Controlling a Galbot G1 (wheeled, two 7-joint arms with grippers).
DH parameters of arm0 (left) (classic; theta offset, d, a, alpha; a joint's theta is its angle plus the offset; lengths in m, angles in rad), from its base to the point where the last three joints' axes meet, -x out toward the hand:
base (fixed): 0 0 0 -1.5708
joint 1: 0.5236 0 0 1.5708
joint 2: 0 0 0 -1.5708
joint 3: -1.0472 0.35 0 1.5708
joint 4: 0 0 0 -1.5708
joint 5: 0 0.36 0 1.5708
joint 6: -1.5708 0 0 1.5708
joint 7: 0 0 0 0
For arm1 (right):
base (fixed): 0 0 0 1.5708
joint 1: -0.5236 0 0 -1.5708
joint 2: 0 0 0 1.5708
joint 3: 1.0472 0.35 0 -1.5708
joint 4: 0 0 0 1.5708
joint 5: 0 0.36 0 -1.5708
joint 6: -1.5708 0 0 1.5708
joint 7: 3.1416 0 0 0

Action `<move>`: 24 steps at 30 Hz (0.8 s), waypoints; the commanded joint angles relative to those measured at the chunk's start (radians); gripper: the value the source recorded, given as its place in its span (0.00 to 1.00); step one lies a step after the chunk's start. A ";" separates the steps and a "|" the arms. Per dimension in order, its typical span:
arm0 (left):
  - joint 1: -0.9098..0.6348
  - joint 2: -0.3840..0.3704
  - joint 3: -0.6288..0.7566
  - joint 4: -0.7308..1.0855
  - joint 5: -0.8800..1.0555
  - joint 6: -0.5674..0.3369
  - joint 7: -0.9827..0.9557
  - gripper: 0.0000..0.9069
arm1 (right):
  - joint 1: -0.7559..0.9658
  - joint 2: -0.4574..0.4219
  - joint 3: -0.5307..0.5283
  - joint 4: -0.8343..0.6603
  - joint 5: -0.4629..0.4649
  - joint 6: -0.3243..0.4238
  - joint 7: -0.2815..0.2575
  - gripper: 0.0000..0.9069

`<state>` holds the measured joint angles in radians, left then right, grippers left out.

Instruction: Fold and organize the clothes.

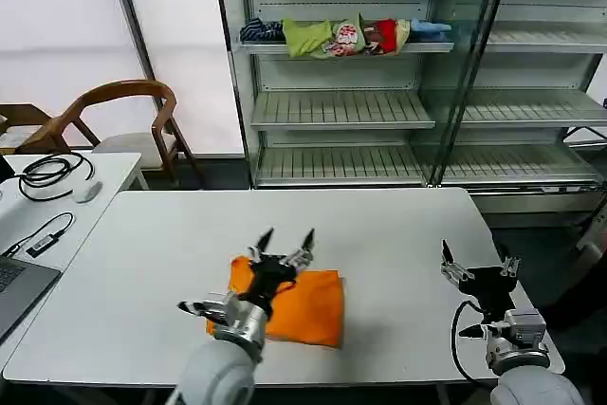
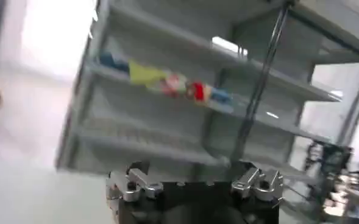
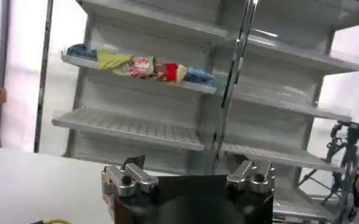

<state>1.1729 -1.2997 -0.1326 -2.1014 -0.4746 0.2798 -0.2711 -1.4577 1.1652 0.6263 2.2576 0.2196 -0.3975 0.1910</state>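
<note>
Nearest, both grippers point forward with jaws spread wide and empty: the left gripper [image 1: 285, 237] directly over the folded bright orange soft-fabric T-shirt [image 1: 308, 310], the right gripper [image 1: 479, 261] well to that shirt's right. Beyond, the white table [image 1: 379, 225]. A careless left-arm sweep might drag the fold loose.

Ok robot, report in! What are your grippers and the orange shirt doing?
Left gripper open, raised over the orange T-shirt, holding nothing. Right gripper open, idle over the table's right side. T-shirt folded, flat on the table. Nothing in the way.
</note>
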 commanded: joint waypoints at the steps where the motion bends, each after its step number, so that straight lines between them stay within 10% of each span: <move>1: 0.157 0.184 -0.503 0.032 0.259 -0.190 0.377 1.00 | 0.038 0.030 -0.044 -0.063 -0.063 0.069 -0.026 1.00; 24: 0.165 0.170 -0.563 0.211 0.388 -0.304 0.388 1.00 | 0.144 0.089 -0.158 -0.253 -0.212 0.203 -0.063 1.00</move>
<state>1.3221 -1.1456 -0.6411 -1.9403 -0.1673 0.0326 0.0754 -1.3406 1.2367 0.5196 2.0811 0.0881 -0.2571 0.1348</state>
